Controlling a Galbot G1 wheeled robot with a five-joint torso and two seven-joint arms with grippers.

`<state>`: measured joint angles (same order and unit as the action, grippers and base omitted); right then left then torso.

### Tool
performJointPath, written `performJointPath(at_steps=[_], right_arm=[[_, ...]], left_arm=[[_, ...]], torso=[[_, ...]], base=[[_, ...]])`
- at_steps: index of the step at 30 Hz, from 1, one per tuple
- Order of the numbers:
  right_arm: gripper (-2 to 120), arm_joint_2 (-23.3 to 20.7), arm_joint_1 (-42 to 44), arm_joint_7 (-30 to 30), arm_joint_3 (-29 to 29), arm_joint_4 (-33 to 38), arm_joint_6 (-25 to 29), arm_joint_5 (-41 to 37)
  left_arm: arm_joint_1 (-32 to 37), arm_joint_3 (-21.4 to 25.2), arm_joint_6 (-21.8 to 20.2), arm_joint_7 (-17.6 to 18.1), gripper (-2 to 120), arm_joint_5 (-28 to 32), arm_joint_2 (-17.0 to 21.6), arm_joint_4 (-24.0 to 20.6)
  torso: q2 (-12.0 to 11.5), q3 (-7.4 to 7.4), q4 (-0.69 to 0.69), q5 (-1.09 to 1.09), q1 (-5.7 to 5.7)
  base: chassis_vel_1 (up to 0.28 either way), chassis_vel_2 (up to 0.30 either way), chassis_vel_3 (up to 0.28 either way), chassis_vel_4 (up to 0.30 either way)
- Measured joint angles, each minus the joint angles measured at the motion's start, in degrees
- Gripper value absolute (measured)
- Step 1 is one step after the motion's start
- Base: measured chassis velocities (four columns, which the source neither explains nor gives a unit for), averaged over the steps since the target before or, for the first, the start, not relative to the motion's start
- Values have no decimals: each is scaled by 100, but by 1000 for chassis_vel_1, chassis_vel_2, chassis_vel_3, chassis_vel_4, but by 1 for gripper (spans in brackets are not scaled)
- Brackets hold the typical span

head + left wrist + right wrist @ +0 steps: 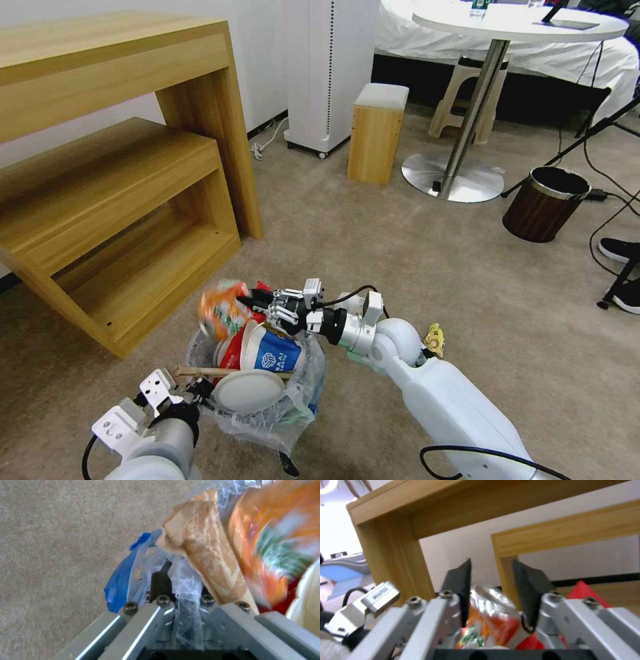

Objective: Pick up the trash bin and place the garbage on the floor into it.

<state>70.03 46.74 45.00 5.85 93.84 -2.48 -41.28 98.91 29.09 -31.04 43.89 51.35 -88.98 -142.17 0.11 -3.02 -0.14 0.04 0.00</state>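
Observation:
The trash bin [303, 393], lined with a clear plastic bag, is held low in front of me above the beige floor [373, 253]. My left gripper [195, 390] [181, 590] is shut on its rim and bag. The bin is heaped with garbage: a blue-white cup [273, 353], a white lid, a wooden stick [200, 371] [206, 555]. My right gripper [252, 302] [490, 565] hovers over the bin with its fingers apart. The orange foil packet shows blurred just at the fingertips, over the bin's far rim. A yellow wad [435, 340] lies on the carpet beside my right arm.
A wooden stepped shelf [120, 200] stands close on the left. Farther off are a wooden stool [377, 133], a round table's metal base [453, 177], a brown wood-grain bin [545, 203] and cables with a stand at the right. Open carpet lies ahead.

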Motion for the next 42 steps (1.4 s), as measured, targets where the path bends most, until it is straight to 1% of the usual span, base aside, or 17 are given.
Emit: performJointPath(at_steps=[3,4,9,11,12,14,16,17,18,20,21,23,24,26,31,36,42], right_arm=[[55,-38,-15,146,-27,18,-12,22],[55,-38,-15,146,-27,18,-12,22],[73,-75,13,101,-193,183,64,-39],[84,-90,125,-396,-335,319,304,-95],[84,-90,125,-396,-335,319,304,-95],[93,-129,307,-1183,-603,492,486,-137],[98,-177,429,-1591,-883,539,711,-14],[98,-177,429,-1591,-883,539,711,-14],[100,-239,550,-1872,-1171,544,1110,179],[100,-342,726,-2039,-1555,616,1365,429],[100,-342,726,-2039,-1555,616,1365,429],[100,-517,1015,-2190,-2141,760,1566,732],[100,-517,1015,-2190,-2141,760,1566,732],[100,-585,1260,-2239,-2638,809,1696,913],[100,-538,1749,-2296,-3440,917,1883,1065],[100,-616,2319,-2199,-4100,1013,2145,1031],[100,-705,2613,-2141,-4346,1023,2396,986]], left_arm=[[-25,-1,-1,-7,0,-19,-2,9],[-25,-1,-1,-7,0,-19,-2,9],[-85,86,-3,-34,0,-19,9,76],[-138,189,-3,-62,0,-19,28,175],[-138,189,-3,-62,0,-19,28,175],[-180,283,-3,-67,0,-10,63,253],[-199,321,-3,-67,0,13,83,272],[-199,321,-3,-67,0,13,83,272],[-220,349,-4,-63,0,43,98,283],[-246,381,-3,-58,0,79,110,301],[-246,381,-3,-58,0,79,110,301],[-284,402,-3,-56,0,100,123,344],[-284,402,-3,-56,0,100,123,344],[-310,411,-3,-61,0,104,132,369],[-309,475,4,-76,0,168,182,353],[-271,558,21,-90,0,250,225,307],[-296,566,30,-96,0,205,230,333]], torso=[[0,0,0,0,0],[0,0,0,0,0],[0,0,1,0,0],[0,0,0,0,0],[0,0,0,0,0],[1,0,1,1,0],[0,0,1,1,0],[0,0,1,1,0],[0,0,0,1,0],[0,0,0,2,0],[0,0,0,2,0],[1,1,-1,0,0],[1,1,-1,0,0],[0,1,-1,2,0],[0,1,0,2,0],[0,1,0,1,0],[0,1,0,1,0]], base=[[0,0,0,0],[0,0,0,0],[0,0,0,0],[0,0,0,0],[0,0,0,0],[0,0,0,0],[0,0,0,0],[0,0,0,0],[0,0,0,0],[0,0,0,0],[0,0,0,0],[0,0,0,0],[0,0,0,0],[0,0,0,0],[0,0,0,0],[0,0,0,0],[0,0,0,0]])
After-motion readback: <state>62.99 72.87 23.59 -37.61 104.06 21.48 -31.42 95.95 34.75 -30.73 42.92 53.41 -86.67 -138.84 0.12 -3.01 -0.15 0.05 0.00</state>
